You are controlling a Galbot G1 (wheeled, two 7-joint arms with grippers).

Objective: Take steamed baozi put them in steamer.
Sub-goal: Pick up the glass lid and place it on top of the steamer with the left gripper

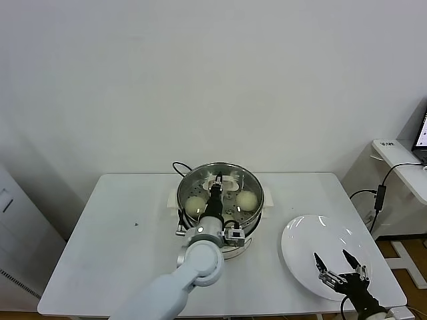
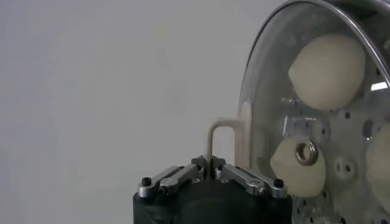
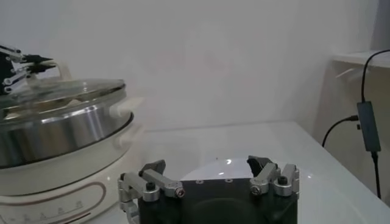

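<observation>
- Nearest the robot on its right, the right hand (image 1: 341, 265) hovers over the near edge of the white plate (image 1: 303, 243), its fingers spread wide apart and holding nothing.
- The plate lies flat on the white table (image 1: 127, 240), to the right of the steamer and apart from it; nothing can be seen on the part of it that shows.
- The left arm reaches forward over the middle of the table, and the left hand (image 1: 217, 181) is above the centre of the steamer (image 1: 250, 212).
- That hand is closed tight on the white handle (image 2: 220, 135) of the glass lid (image 2: 262, 85); the wrist view shows the two fingers pinched together on the looped handle.
- The lid covers the steamer; from the right wrist view its rim sits low over the steel basket, though full seating cannot be judged.
- The steamer is a shiny round basket with a perforated floor on a white cooker base, standing at the far middle of the table with a black cord (image 1: 179, 167) curling behind it.
- Inside, under the glass, lie the steamed baozi (image 1: 247, 199): one on the right, one on the left (image 1: 195, 206), and more shown through the lid in the left wrist view, all resting on the perforated floor.
</observation>
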